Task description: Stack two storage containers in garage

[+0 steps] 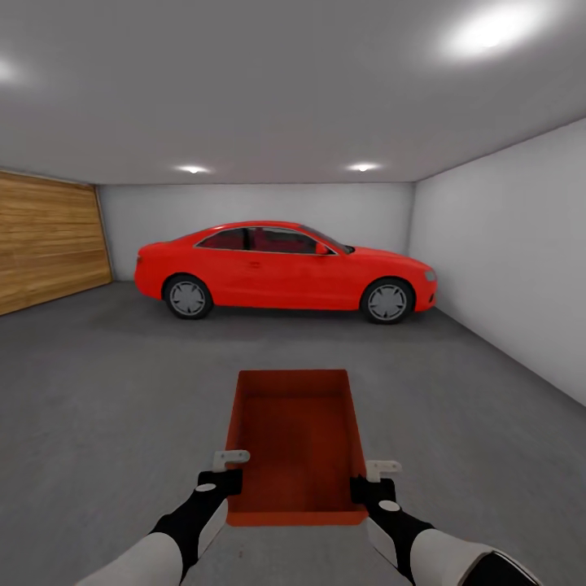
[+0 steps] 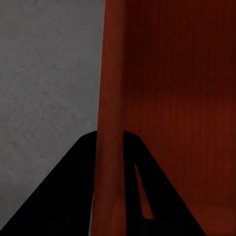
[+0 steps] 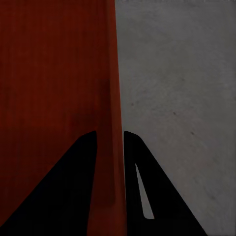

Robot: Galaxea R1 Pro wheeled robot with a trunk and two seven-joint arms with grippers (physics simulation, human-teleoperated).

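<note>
The left hand [image 2: 109, 147] is clamping one wall of an orange-red storage container [image 2: 172, 88], with a black finger [image 2: 54, 196] lying on the outside of the wall and the other on the inside. The container's finely ribbed inner bottom is facing the camera past the wall. On the wall's outer side, the speckled grey concrete floor [image 2: 46, 69] is showing.

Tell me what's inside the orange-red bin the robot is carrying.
The orange-red open-top plastic bin looks empty: just its ribbed inner bottom and low walls. The concrete floor right beneath it is covered.
</note>
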